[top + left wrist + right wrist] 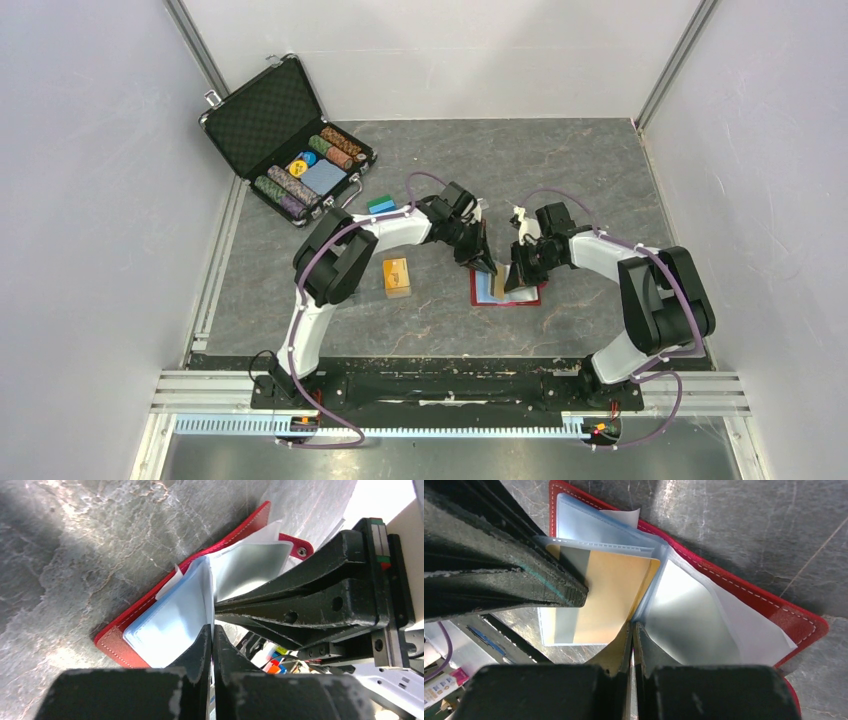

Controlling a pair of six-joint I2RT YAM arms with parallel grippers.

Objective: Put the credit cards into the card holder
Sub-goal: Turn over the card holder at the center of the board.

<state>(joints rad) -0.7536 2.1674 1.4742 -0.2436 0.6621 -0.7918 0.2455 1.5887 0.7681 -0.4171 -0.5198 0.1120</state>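
My right pincer [632,630] pinched an orange-gold credit card [614,595] by its near edge, the far end inside the open red card holder [774,602] just ahead; my left pincer [212,632] nipped a floppy clear sleeve [175,620]. I judged the card light, stiff, slippery.

Your left gripper [486,262] and right gripper [507,280] crowd the wallet [522,300] from 12 o'clock. 6 o'clock lies open, with cards [397,277] at 9.
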